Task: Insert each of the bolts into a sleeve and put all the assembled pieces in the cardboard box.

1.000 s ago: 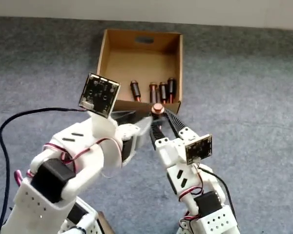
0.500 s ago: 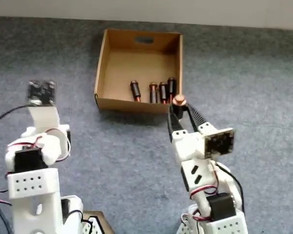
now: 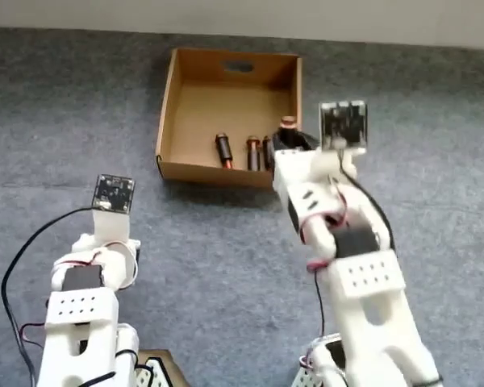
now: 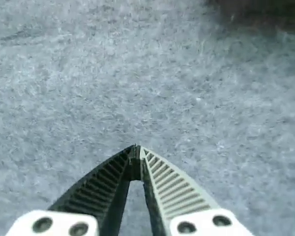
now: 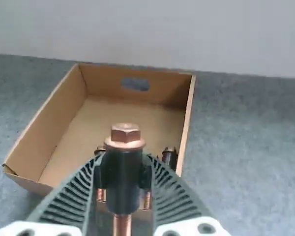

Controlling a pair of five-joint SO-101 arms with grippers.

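Observation:
My right gripper [image 5: 122,164] is shut on an assembled piece [image 5: 123,169], a black sleeve with a copper bolt through it, held upright. In the high view that piece [image 3: 288,125] hangs over the right near part of the cardboard box [image 3: 168,105]. Four assembled pieces [image 3: 252,151] lie side by side on the box floor near its front wall; two of them [image 5: 168,155] peek out behind my right fingers. My left gripper [image 4: 136,153] is shut on nothing, low over the grey carpet. The left arm [image 3: 93,266] stands at the lower left, well apart from the box.
Grey carpet [image 3: 436,161] covers the whole table around the box. A black cable [image 3: 16,258] loops beside the left arm. The box's far half [image 5: 113,118] is bare cardboard, with a handle slot [image 5: 134,84] in its back wall.
The left arm drew back from near the box front to the lower left. The right arm carried the assembled piece forward from in front of the box to over its right side.

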